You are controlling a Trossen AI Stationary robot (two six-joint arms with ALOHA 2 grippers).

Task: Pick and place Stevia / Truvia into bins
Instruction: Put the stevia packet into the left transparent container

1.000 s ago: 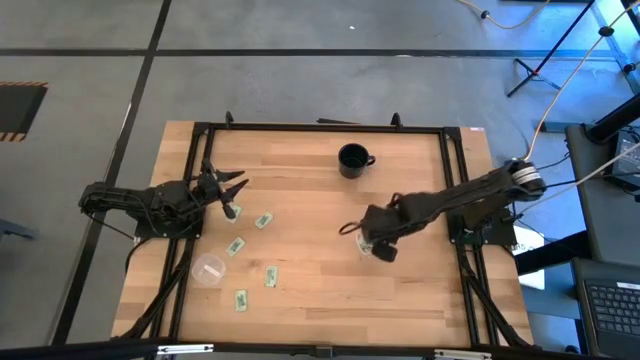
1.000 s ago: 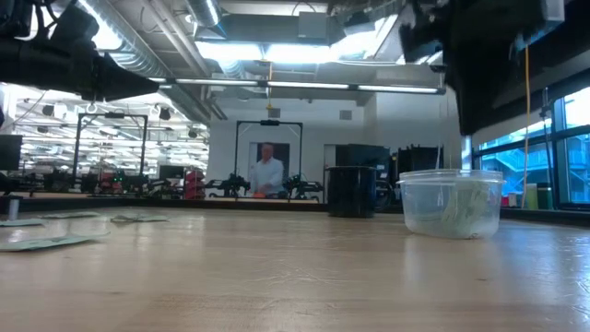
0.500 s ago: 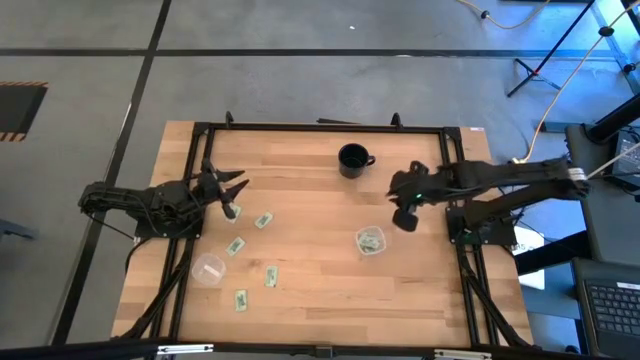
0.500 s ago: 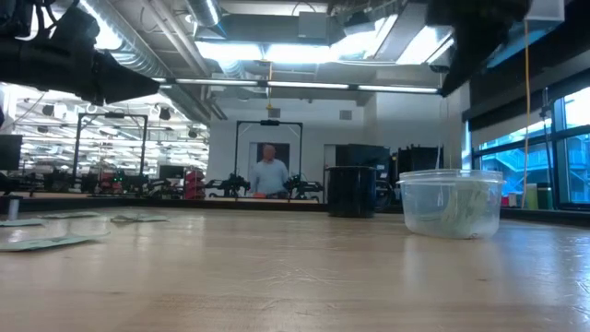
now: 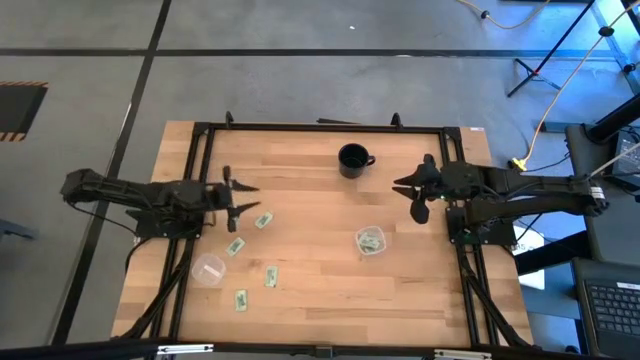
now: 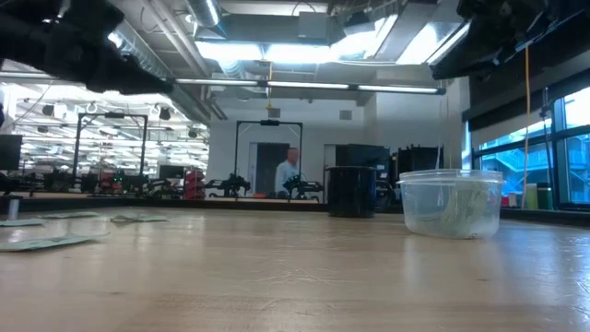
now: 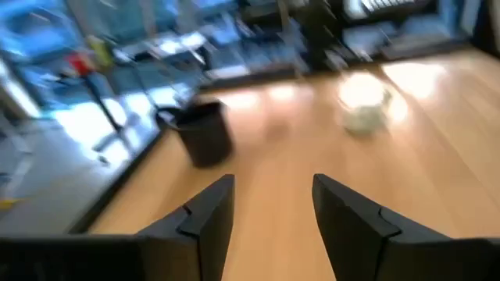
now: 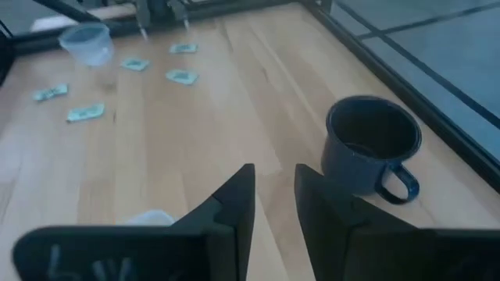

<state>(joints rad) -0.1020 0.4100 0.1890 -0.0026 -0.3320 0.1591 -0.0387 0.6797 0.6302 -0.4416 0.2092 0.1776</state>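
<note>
At the left edge of the pale wooden table (image 5: 320, 300) the left gripper (image 5: 243, 198) hovers with its two dark fingers (image 7: 205, 226) spread apart and nothing between them. Just beyond its tip lie the small pale green and white paper sachets (image 5: 264, 220): one well below the fingers, one a little nearer the front edge (image 5: 236, 245), and two more close to the front edge (image 5: 271, 276), (image 5: 240, 299). Beside these, toward the front left corner, stands an empty round clear plastic cup (image 5: 208, 268). Near the back edge, about midway along it, sits a black mug with a handle (image 5: 353, 159). Right of centre stands the second round clear plastic cup (image 5: 370, 241), with pale green sachets inside it; the low view shows them through its wall (image 6: 452, 205). At the right edge the right gripper (image 5: 414, 193) is held above the table, well apart from that cup, its jaws slightly apart and holding nothing.
</note>
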